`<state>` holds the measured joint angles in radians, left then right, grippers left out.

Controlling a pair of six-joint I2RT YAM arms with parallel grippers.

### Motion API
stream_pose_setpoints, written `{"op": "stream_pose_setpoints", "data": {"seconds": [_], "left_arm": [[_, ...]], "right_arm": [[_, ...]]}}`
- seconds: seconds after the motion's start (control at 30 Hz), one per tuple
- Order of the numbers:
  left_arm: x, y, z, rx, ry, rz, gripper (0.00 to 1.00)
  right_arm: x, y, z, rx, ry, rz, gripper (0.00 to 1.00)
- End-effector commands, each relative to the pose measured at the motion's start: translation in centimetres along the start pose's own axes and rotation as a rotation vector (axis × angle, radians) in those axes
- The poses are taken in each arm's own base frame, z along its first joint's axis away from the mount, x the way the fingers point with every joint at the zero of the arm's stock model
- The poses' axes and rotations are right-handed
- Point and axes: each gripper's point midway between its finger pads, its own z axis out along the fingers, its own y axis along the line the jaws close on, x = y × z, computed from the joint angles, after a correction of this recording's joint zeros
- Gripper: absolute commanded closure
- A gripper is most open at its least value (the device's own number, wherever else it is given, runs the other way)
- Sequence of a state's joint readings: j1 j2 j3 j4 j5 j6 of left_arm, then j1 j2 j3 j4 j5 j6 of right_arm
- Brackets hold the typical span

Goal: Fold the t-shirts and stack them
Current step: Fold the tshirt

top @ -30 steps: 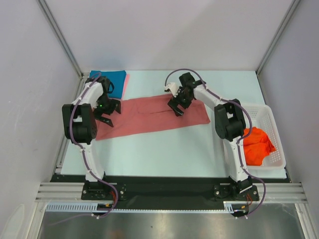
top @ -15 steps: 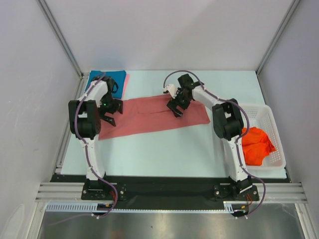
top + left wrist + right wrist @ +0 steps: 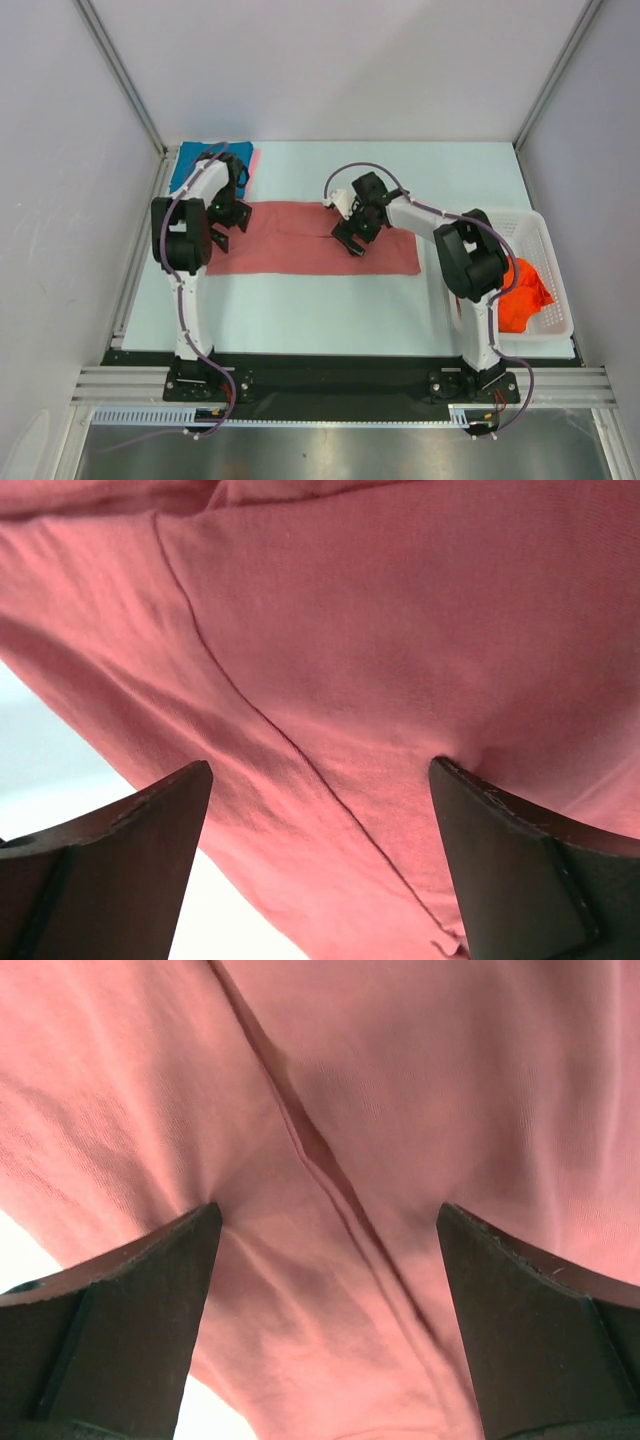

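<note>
The left tool gapes wide, its tips resting on the left end of the salmon-red t-shirt and clamping nothing. The right tool is spread just as wide, its tips on the cloth directly beneath it by the middle seam. The shirt lies flat on the desk.

We see open counter along the near side; the white basket blocks the right edge, the teal-blue t-shirt the far left corner
</note>
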<state>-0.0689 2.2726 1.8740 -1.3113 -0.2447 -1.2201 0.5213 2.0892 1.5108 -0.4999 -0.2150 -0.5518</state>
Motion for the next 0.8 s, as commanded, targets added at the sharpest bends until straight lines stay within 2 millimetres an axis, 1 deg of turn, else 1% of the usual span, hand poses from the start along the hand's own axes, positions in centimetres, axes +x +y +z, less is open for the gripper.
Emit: {"op": "stream_pose_setpoints", "data": {"seconds": [0.0,0.03,0.07,0.1,0.13,0.2,0.23,0.27,0.3,0.33,0.37,0.43,0.47,0.5,0.53,0.57,0.6,0.63,0.67,0.7,0.73,0.77], "left_arm": [[1.9,-0.1,1.7,-0.047,-0.054,0.157,0.04],[2.2,-0.4,1.6,-0.034,-0.059,0.207,0.05],[2.4,-1.1,1.2,-0.015,-0.072,0.23,0.05],[3.1,-1.7,1.0,-0.008,-0.09,0.273,0.05],[3.5,-2.1,0.8,-0.002,-0.098,0.309,0.05],[4.7,-3.4,0.1,0.02,-0.138,0.399,0.05],[5.2,-4.0,-0.1,0.036,-0.146,0.43,0.05],[6.4,-4.7,-0.4,0.057,-0.153,0.482,0.06],[7.3,-5.7,-0.5,0.097,-0.147,0.508,0.06],[7.9,-6.1,-0.7,0.107,-0.155,0.532,0.07],[8.9,-7.1,-0.9,0.126,-0.176,0.582,0.07],[9.8,-7.9,-0.9,0.151,-0.189,0.634,0.07],[10.5,-8.0,-0.5,0.153,-0.179,0.67,0.07],[11.2,-8.5,0.2,0.164,-0.159,0.691,0.11],[12.1,-8.8,0.7,0.18,-0.128,0.716,0.13],[13.1,-9.2,0.7,0.2,-0.121,0.768,0.15],[13.7,-9.7,1.3,0.214,-0.119,0.793,0.16],[14.5,-10.1,1.3,0.231,-0.103,0.834,0.16],[15.4,-10.6,0.8,0.249,-0.101,0.858,0.16],[15.9,-11.2,0.7,0.269,-0.102,0.88,0.16],[16.9,-11.5,1.0,0.29,-0.076,0.934,0.18],[17.5,-12.3,0.3,0.317,-0.09,0.957,0.19]], "right_arm": [[6.9,6.8,0.2,-0.128,0.258,0.076,0.04],[7.5,8.0,0.0,-0.135,0.303,0.147,0.05],[7.9,8.9,0.0,-0.152,0.324,0.181,0.05],[8.7,9.8,0.0,-0.161,0.36,0.223,0.07],[9.1,10.9,-0.1,-0.163,0.379,0.269,0.08],[9.7,13.0,-0.3,-0.173,0.382,0.262,0.08],[10.9,13.9,-0.2,-0.169,0.383,0.264,0.07],[10.3,14.6,-0.9,-0.149,0.358,0.289,0.07],[10.4,15.0,-1.0,-0.145,0.353,0.307,0.07],[11.0,15.6,-1.1,-0.138,0.357,0.332,0.07],[10.5,16.1,-1.7,-0.105,0.343,0.355,0.07],[10.7,17.0,-2.1,-0.097,0.334,0.381,0.07],[11.3,17.6,-2.5,-0.096,0.339,0.397,0.06],[11.5,18.4,-2.7,-0.08,0.346,0.454,0.06],[11.7,18.7,-2.8,-0.067,0.344,0.48,0.06],[12.7,19.2,-3.1,-0.052,0.37,0.509,0.06],[12.6,19.8,-3.6,-0.043,0.364,0.56,0.06],[12.6,20.5,-3.9,-0.042,0.364,0.569,0.06],[13.2,21.1,-4.1,-0.039,0.372,0.579,0.05],[12.9,21.3,-4.5,-0.027,0.351,0.585,0.05],[12.8,22.0,-4.7,-0.001,0.343,0.598,0.05],[12.9,22.3,-4.9,0.005,0.338,0.607,0.04]]}}
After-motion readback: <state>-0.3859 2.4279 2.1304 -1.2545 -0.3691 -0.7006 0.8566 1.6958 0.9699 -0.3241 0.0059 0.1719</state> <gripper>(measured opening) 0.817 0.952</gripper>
